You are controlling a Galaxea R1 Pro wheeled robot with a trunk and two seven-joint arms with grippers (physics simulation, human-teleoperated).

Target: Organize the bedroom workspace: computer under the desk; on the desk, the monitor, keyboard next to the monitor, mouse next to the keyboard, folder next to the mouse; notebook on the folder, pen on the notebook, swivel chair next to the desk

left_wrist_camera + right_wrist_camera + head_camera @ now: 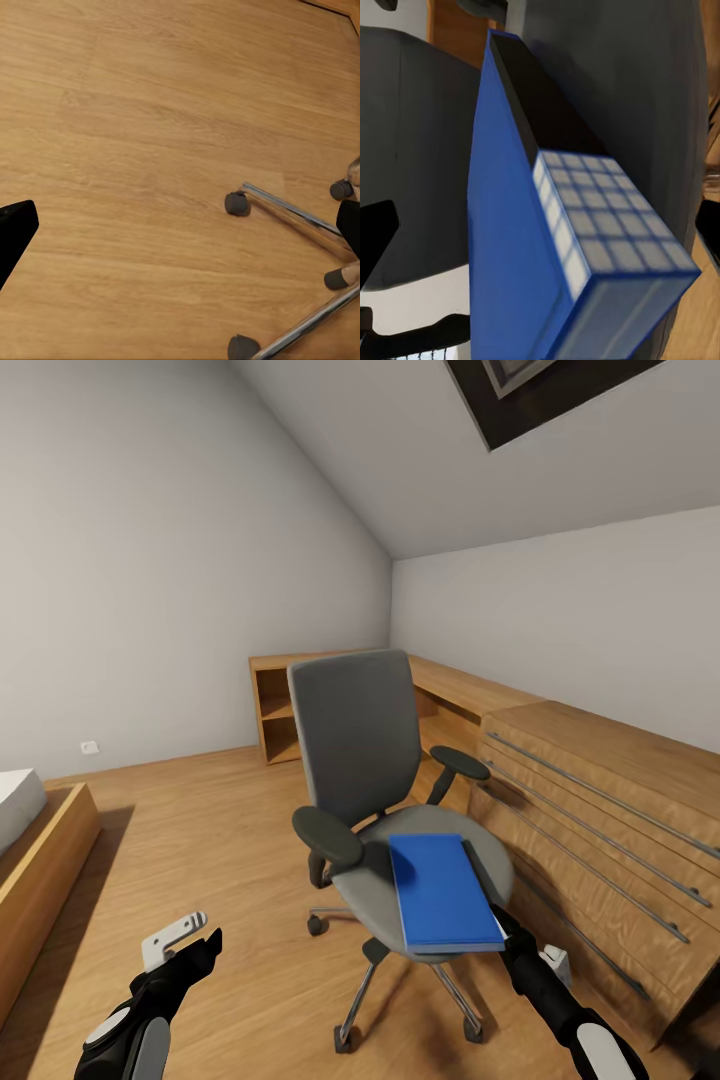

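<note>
The grey swivel chair (360, 760) stands in the middle of the wood floor with its seat facing me. On the seat lies the blue folder (442, 892), flat and reaching past the front edge. My right gripper (503, 923) comes in from the lower right at the folder's near right corner. In the right wrist view the folder's end (585, 247) sits between the spread black fingers (376, 238), so this gripper is open. My left gripper (185, 942) hangs open over bare floor to the left of the chair, with nothing in it. The chair's castors (237, 203) show in the left wrist view.
A light-wood drawer chest (610, 830) with long metal handles stands close on the chair's right. Low light-wood shelves (280, 712) run along the back wall. A wooden bed frame (40, 860) sits at the left. Open floor lies between bed and chair.
</note>
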